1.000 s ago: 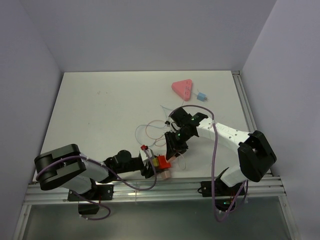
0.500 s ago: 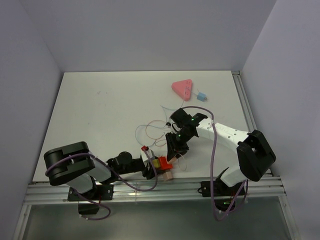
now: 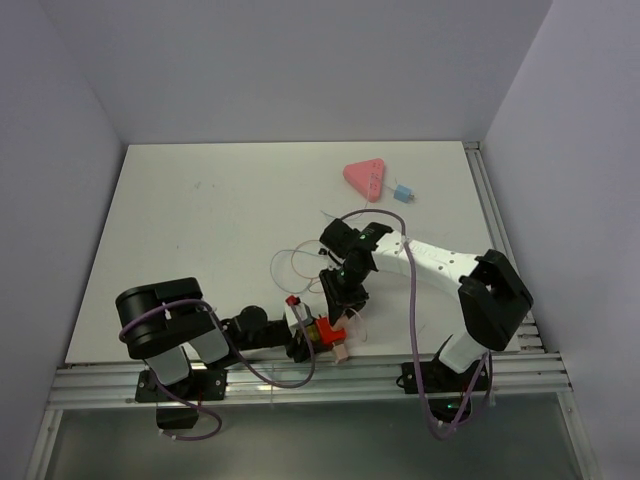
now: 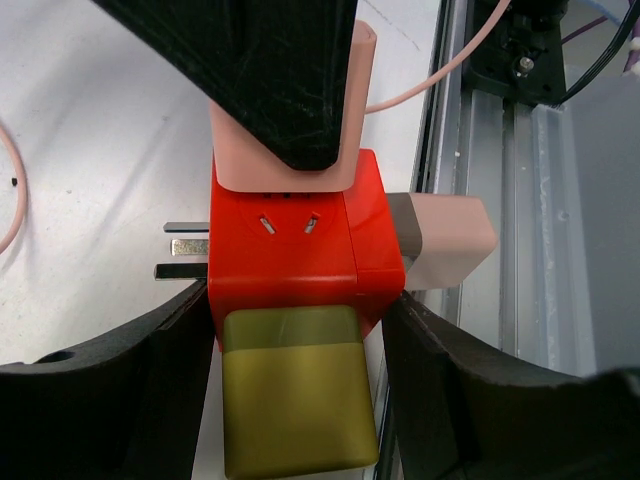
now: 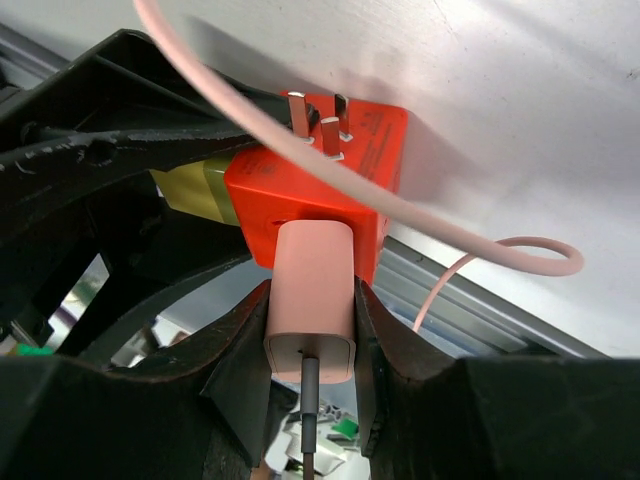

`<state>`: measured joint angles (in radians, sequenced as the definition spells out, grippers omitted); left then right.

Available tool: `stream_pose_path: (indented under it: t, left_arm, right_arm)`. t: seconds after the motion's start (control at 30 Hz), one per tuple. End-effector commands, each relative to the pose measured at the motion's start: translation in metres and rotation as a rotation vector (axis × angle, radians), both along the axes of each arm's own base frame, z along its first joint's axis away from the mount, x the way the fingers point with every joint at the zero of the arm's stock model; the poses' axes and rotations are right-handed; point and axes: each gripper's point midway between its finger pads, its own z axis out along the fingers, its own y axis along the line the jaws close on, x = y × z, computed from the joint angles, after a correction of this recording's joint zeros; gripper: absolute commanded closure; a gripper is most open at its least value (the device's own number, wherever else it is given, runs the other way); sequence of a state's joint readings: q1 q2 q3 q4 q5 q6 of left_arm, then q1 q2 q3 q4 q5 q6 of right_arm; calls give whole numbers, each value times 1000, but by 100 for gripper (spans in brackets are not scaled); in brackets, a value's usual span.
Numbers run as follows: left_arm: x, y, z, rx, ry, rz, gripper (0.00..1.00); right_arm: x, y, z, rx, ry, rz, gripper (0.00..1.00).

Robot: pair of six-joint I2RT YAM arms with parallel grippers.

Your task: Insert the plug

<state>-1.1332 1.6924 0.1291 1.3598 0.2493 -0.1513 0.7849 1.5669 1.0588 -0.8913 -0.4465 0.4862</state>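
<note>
The tiny light-blue plug (image 3: 403, 191) lies on the table beside the pink triangular socket strip (image 3: 365, 178), far from both grippers. Near the front edge, my left gripper (image 3: 308, 335) (image 4: 297, 330) is shut on an orange-red block (image 3: 322, 328) (image 4: 290, 240), one finger against each side. An olive-yellow adapter (image 4: 295, 390) and a pale pink one (image 4: 450, 240) sit in the block. My right gripper (image 3: 340, 295) (image 5: 310, 310) is shut on a pink adapter (image 5: 310, 300) whose front is seated against the block's (image 5: 320, 190) face.
Thin pink cable (image 3: 290, 262) (image 5: 400, 215) loops over the table around the grippers. Metal prongs (image 4: 185, 245) stick out of the block's side. The aluminium rail (image 3: 400, 372) (image 4: 480, 150) runs along the near edge, right next to the block.
The left arm's elbow has swung right while its gripper kept the block. The right gripper has shifted slightly left, still on the pink adapter.
</note>
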Motion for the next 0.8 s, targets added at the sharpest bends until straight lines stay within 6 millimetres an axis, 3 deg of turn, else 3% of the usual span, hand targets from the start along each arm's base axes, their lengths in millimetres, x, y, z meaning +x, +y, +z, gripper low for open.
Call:
stream_pose_path:
  t: [0.0, 0.27, 0.33, 0.43, 0.7, 0.77]
  left_arm:
    - [6, -6, 3, 1, -2, 23, 100]
    - [8, 2, 3, -36, 0, 67, 100]
    - [10, 3, 2, -44, 8, 85, 100]
    - [9, 1, -3, -37, 16, 87, 100]
    - [7, 1, 3, -69, 23, 107, 100]
    - [7, 1, 1, -62, 28, 114, 100]
  right_arm:
    - [8, -22, -43, -253, -106, 46, 100]
    - [-6, -21, -78, -423, -205, -48, 100]
    - [-10, -33, -98, -522, -247, -41, 100]
    - [-14, -40, -111, -613, -292, -19, 100]
    - [-44, -64, -145, -675, -291, -92, 100]
    - [-52, -59, -150, -643, -307, -119, 100]
